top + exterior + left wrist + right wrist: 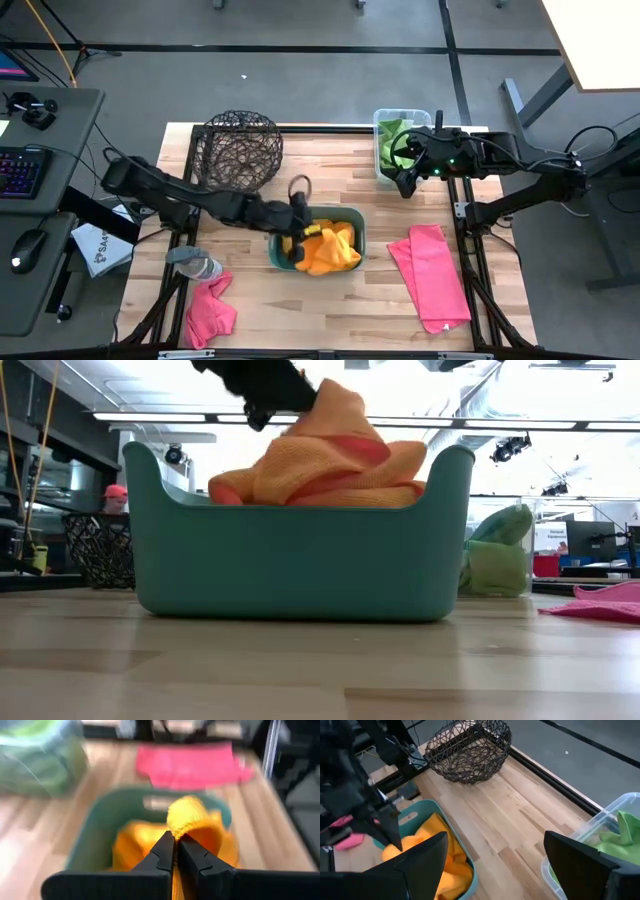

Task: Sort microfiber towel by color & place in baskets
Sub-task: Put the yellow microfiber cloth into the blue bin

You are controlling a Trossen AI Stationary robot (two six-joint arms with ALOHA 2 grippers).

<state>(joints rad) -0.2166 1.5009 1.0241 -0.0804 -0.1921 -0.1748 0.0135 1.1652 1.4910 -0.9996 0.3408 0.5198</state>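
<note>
From above, the left tool (297, 236) sits over the teal tub (352, 217), closed on a fold of orange towel (330, 250) heaped inside. The right tool (408, 178) hovers beside the clear bin (382, 122) holding green towels (390, 140), fingers spread and empty. Two pink towels remain on the surface: a flat one (432, 275) to the tub's right, a crumpled one (210, 308) near the clear bottle (197, 265). The wire basket (240, 148) looks empty.

At table height, the orange towel (325, 460) peaks where it is pinched; the cloth looks light, limp and easily bunched, so a raised fold should serve as a hold. The tub wall (300, 560) hides how many cloths lie within.

The left wrist view is blurred; the fingers (165, 852) meet on an orange tuft (187, 815).

The right wrist view shows its own fingers (420, 857) wide apart, with the wire basket (470, 747) beyond. The bin's contents are cut off at the edge.
</note>
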